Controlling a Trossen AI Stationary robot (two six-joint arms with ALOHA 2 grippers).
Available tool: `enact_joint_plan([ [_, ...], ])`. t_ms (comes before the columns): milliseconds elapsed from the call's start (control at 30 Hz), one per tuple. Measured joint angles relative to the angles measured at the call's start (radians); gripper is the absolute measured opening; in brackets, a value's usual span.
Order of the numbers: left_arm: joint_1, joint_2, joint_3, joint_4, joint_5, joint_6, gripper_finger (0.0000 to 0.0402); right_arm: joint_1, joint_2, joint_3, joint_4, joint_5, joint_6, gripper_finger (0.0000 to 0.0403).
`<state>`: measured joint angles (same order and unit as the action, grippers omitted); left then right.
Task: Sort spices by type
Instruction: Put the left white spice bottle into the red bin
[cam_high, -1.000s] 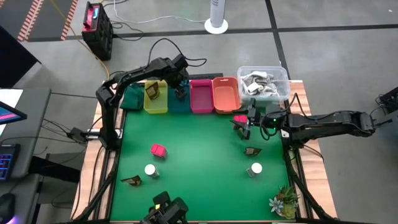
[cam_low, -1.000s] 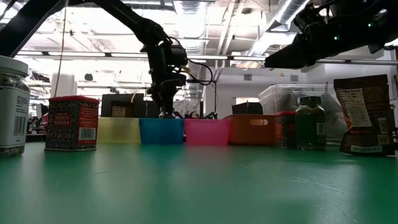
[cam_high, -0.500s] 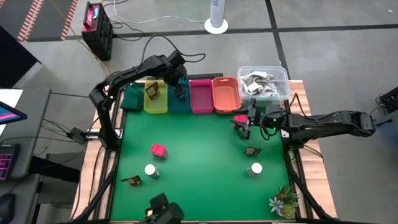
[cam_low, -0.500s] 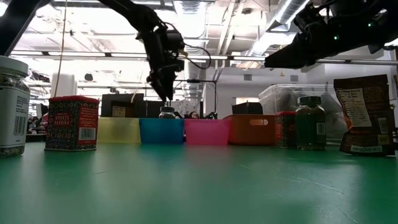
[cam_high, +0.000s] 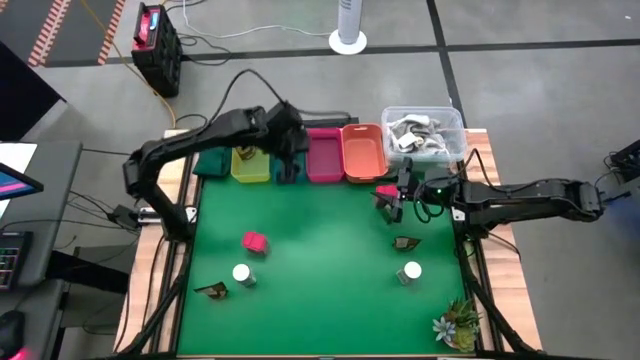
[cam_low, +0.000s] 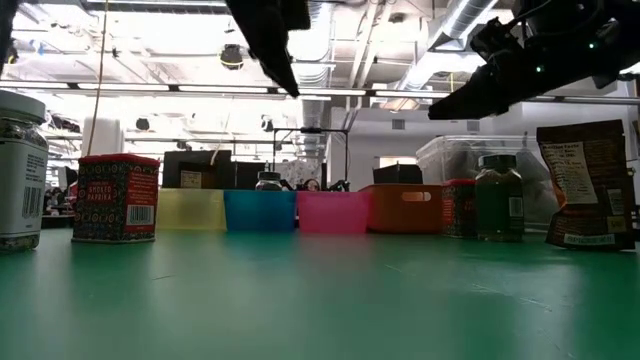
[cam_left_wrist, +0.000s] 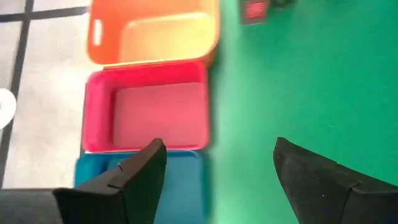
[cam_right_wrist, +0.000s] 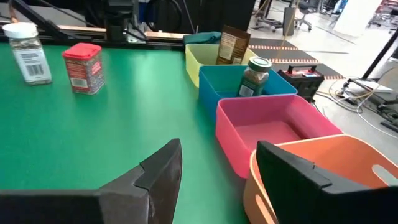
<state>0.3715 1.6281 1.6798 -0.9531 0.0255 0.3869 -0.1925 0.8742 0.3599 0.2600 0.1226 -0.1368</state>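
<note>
Four small bins stand in a row along the far edge of a green counter (cam_high: 320, 260): a yellow bin (cam_high: 249, 164), a blue bin (cam_high: 287, 166), a pink bin (cam_high: 322, 156) and an orange bin (cam_high: 363, 151). We see a brown packet (cam_right_wrist: 232, 45) standing in the yellow bin and a dark green jar (cam_right_wrist: 252, 76) upright in the blue bin. The pink and orange bins hold nothing that we can see.

From above, the left hand (cam_high: 286, 148) hangs over the blue bin, raised well above it, its two fingers spread wide with nothing between them. The right hand (cam_high: 400, 196) sits near the right side of the counter, just in front of the orange bin. Its fingers stand apart and grip nothing. Just beside it are a red block (cam_high: 385, 192) and another dark green jar (cam_low: 498, 196); we cannot tell whether the fingers touch either one.

Loose spices lie across the counter. On the left side we find a second red block (cam_high: 254, 242), a white-capped jar (cam_high: 243, 274) and a brown packet (cam_high: 212, 290) near the front edge. On the right side are another brown packet (cam_high: 405, 243) and another white-capped jar (cam_high: 410, 271).

A clear tub (cam_high: 424, 134) of grey-white pieces stands beside the orange bin, and a small spiky plant (cam_high: 457, 322) fills the front right corner.
</note>
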Motion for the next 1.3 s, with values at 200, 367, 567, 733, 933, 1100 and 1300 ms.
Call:
enact_joint_plan([
  [200, -0.165, -0.053, 0.0, -0.166, -0.003, -0.182, 0.0284, 0.002, 0.0, 0.0, -0.027, 0.0, 0.004, 0.0234],
  [367, -0.322, -0.059, 0.0, -0.368, -0.014, -0.396, 0.0284, 0.002, 0.0, 0.0, -0.046, 0.0, 0.012, 0.0234],
  [567, -0.536, -0.058, -0.066, -0.406, -0.188, -0.525, 0.0284, 0.002, 0.0, 0.0, -0.043, 0.0, 0.013, 0.0234],
  [733, -0.65, -0.058, -0.141, -0.382, -0.259, -0.603, 0.0284, 0.002, 0.0, 0.0, -0.043, 0.0, 0.016, 0.0234],
  [933, -0.731, -0.102, -0.214, -0.283, -0.253, -0.736, 0.0284, 0.002, 0.0, 0.06, -0.112, 0.003, 0.001, 0.0234],
  [1100, -0.783, -0.143, -0.253, -0.29, -0.198, -0.95, 0.0284, 0.002, 0.0, 0.141, -0.194, 0.009, -0.047, 0.0234],
  [1300, -0.867, -0.158, -0.294, -0.285, -0.179, -1.181, 0.0284, -0.018, 0.0, 0.184, -0.197, 0.01, -0.135, 0.0234],
])
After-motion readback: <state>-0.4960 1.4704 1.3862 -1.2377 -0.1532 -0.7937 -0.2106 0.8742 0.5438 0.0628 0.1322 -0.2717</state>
